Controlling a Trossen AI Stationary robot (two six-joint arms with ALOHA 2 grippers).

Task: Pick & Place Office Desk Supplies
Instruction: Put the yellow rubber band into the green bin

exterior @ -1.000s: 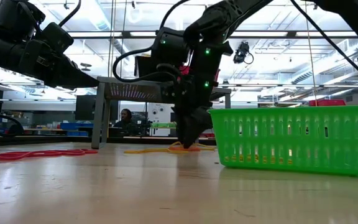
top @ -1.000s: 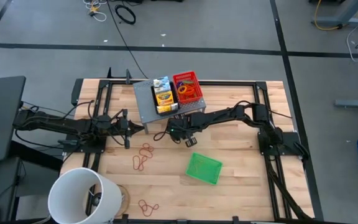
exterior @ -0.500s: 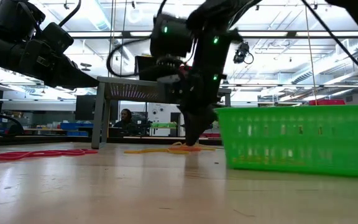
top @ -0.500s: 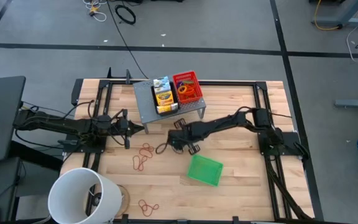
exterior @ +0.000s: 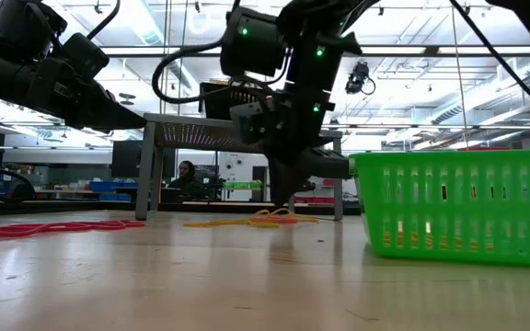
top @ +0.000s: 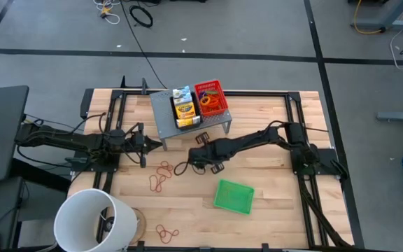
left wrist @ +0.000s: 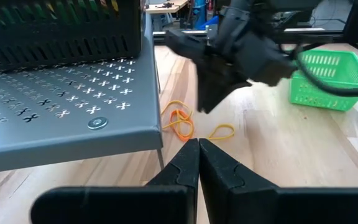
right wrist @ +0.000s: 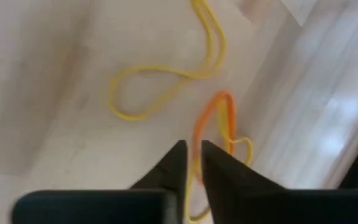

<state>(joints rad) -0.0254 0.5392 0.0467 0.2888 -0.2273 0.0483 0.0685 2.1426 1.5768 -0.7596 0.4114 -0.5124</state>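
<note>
My right gripper (right wrist: 194, 155) points steeply down over a clump of yellow and orange rubber bands (left wrist: 180, 121) on the table by the grey riser (top: 187, 115). Its fingers stand a narrow gap apart. An orange band (right wrist: 215, 121) runs into that gap. The arm hides these bands in the high view. The green mesh tray (top: 234, 197) rests flat on the table, near-right of this gripper (top: 193, 162). My left gripper (left wrist: 198, 146) waits shut at the riser's near-left corner. The red tray (top: 212, 98) and crayon box (top: 183, 108) sit on the riser. My right gripper comes at the orange band from above, one fingertip (right wrist: 178, 163) on each side of the band's loop (right wrist: 199, 146). The bands lie slack on the table. Whether the fingers touch the band, I cannot tell.
Reddish rubber bands (top: 163, 175) lie left of the right gripper, and more (top: 166, 232) lie near the front edge. A big white bucket (top: 93, 220) stands at the near-left corner. The riser's legs (exterior: 145, 179) stand close behind the gripper.
My right gripper has hardly moved, staying over the yellow and orange bands. The green tray has slid a little toward the near-right and turned slightly, staying flat on the table.
</note>
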